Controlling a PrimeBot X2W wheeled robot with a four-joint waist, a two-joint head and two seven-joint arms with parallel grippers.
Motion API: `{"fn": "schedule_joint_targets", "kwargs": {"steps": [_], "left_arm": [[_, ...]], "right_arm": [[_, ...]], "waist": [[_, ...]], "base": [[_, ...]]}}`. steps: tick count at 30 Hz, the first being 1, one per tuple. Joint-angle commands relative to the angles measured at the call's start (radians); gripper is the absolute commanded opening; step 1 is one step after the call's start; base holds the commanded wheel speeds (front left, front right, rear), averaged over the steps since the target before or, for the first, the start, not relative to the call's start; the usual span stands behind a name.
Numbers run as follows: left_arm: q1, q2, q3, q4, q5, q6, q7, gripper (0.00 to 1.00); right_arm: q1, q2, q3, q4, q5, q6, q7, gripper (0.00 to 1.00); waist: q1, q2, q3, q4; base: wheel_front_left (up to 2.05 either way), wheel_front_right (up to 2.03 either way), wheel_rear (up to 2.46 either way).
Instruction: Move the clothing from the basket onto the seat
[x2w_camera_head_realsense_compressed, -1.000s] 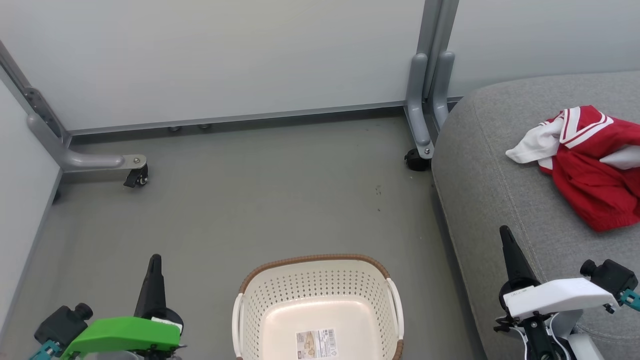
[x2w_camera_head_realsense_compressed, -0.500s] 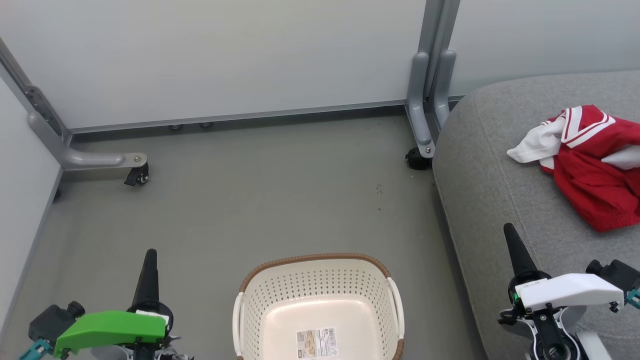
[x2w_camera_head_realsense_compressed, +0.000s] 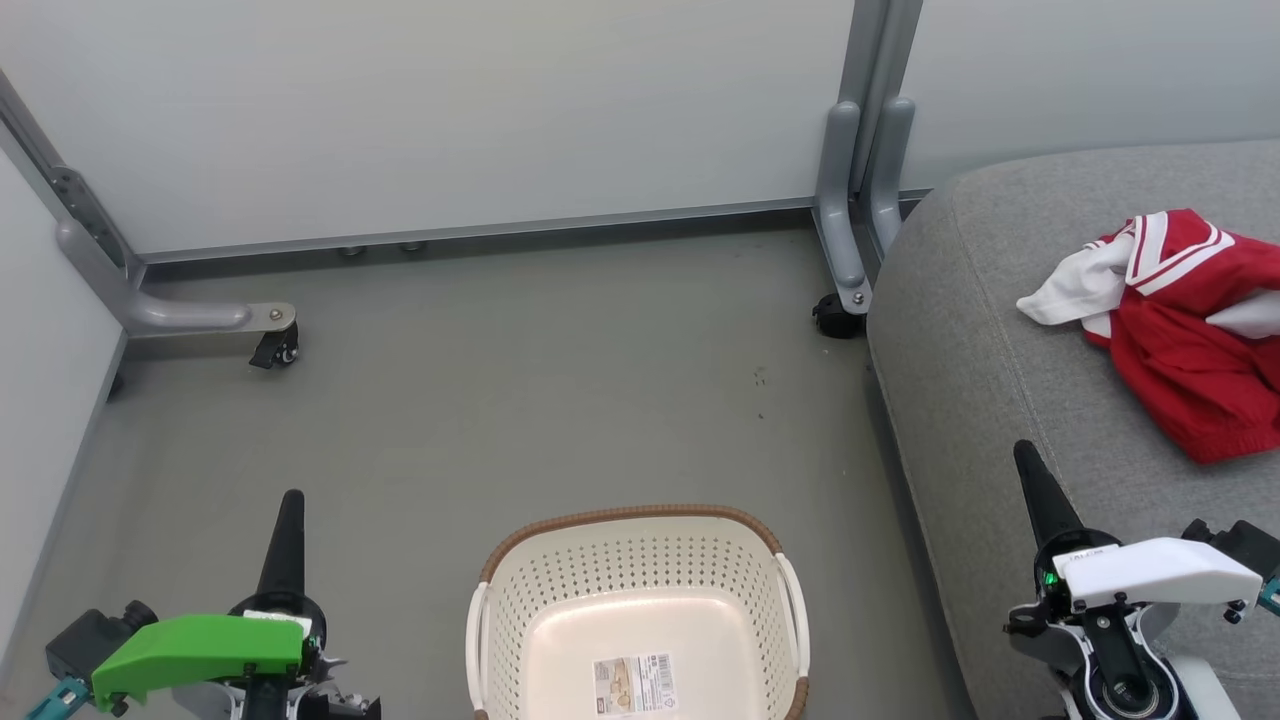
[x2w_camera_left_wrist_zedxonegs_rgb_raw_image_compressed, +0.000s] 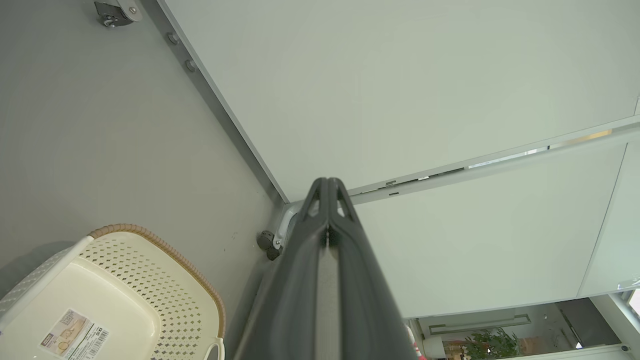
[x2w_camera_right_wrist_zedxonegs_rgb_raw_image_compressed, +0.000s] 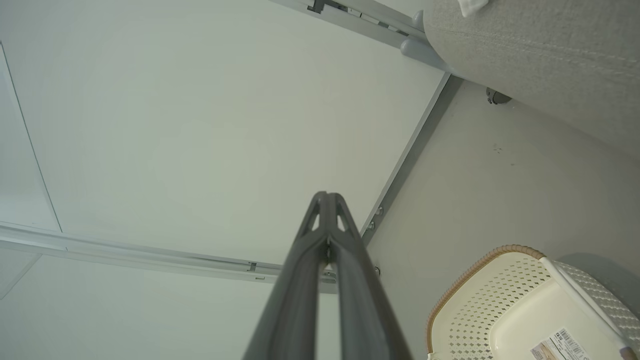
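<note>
The red and white clothing (x2w_camera_head_realsense_compressed: 1185, 330) lies in a heap on the grey seat (x2w_camera_head_realsense_compressed: 990, 380) at the right of the head view. The cream basket (x2w_camera_head_realsense_compressed: 640, 570) with a brown rim stands on the floor at bottom centre, holding nothing but a label sticker (x2w_camera_head_realsense_compressed: 634, 684). My left gripper (x2w_camera_head_realsense_compressed: 291, 500) is shut with nothing in it, left of the basket and above the floor. My right gripper (x2w_camera_head_realsense_compressed: 1022, 448) is shut on nothing, over the seat's front edge. The wrist views show each pair of fingers (x2w_camera_left_wrist_zedxonegs_rgb_raw_image_compressed: 327, 186) (x2w_camera_right_wrist_zedxonegs_rgb_raw_image_compressed: 326, 198) pressed together, with the basket (x2w_camera_left_wrist_zedxonegs_rgb_raw_image_compressed: 150, 285) (x2w_camera_right_wrist_zedxonegs_rgb_raw_image_compressed: 505, 295) low in each.
Grey partition panels (x2w_camera_head_realsense_compressed: 450, 110) close off the back and left, on metal feet with castors (x2w_camera_head_realsense_compressed: 275, 350) (x2w_camera_head_realsense_compressed: 835, 320). Bare grey floor (x2w_camera_head_realsense_compressed: 520, 400) lies between the panels and the basket.
Both grippers have shifted slightly toward the top of the head view, the left one drifting slightly left and the right one slightly right. The clothing and basket have stayed put.
</note>
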Motion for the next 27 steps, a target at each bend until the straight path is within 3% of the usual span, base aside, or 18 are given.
{"fn": "schedule_joint_targets", "kwargs": {"steps": [1,27], "left_arm": [[-0.03,0.009,0.009,-0.003,-0.027,-0.008,0.007,0.0],[-0.065,0.003,0.052,0.033,-0.219,-0.034,0.064,0.0]], "right_arm": [[-0.016,-0.006,-0.005,0.0,0.025,0.001,0.007,0.0],[-0.038,-0.001,-0.045,0.026,0.228,0.0,0.066,0.0]], "waist": [[0.0,0.0,0.0,0.0],[0.0,0.0,0.006,0.005]], "base": [[0.0,0.0,0.0],[0.0,0.0,0.0]]}}
